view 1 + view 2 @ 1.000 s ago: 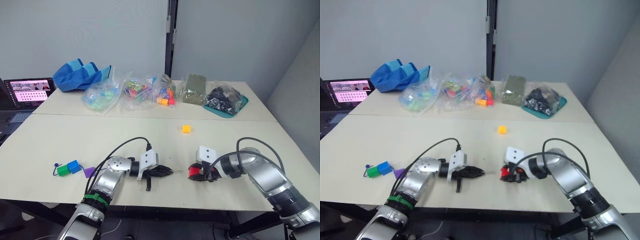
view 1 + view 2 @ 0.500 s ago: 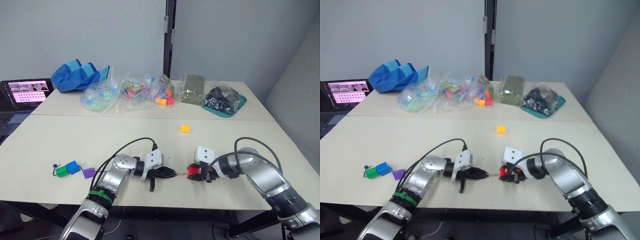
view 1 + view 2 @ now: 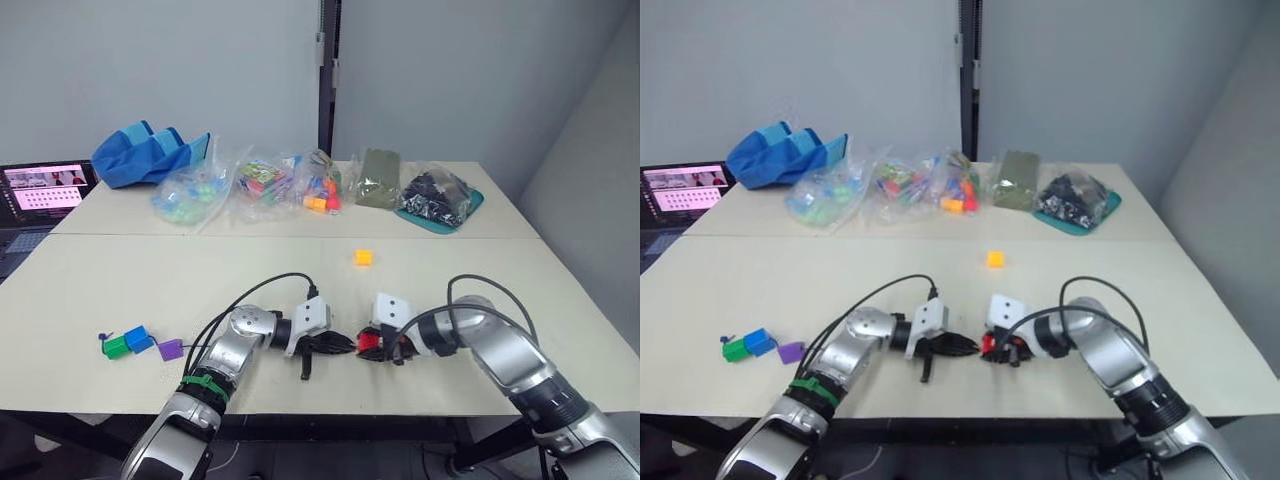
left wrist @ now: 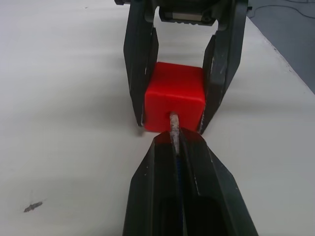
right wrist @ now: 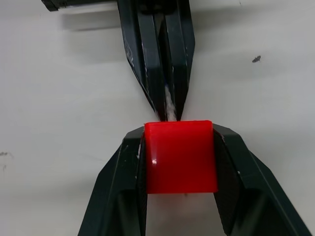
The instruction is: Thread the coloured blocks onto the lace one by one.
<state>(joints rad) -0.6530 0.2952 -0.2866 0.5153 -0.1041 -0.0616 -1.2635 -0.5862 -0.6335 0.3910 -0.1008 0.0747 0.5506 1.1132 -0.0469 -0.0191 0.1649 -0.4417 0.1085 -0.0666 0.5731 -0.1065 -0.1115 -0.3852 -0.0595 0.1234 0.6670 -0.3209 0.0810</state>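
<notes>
Right gripper (image 5: 178, 162) jaws clamp the red cube (image 4: 175, 98) steady; left gripper (image 4: 177, 147) jaws pinch the lace tip (image 4: 173, 123), entering its hole.

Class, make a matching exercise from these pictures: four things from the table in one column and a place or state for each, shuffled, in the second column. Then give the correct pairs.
Things:
1. red block
2. yellow-orange block
3. purple block
4. lace tip

Places or states:
A. lies alone near the middle of the table
B. clamped in the right gripper
C. pinched in the left gripper, meeting the red block's face
D. beside the green and blue blocks, towards the table's left edge

Pairs: 1-B, 2-A, 3-D, 4-C
</notes>
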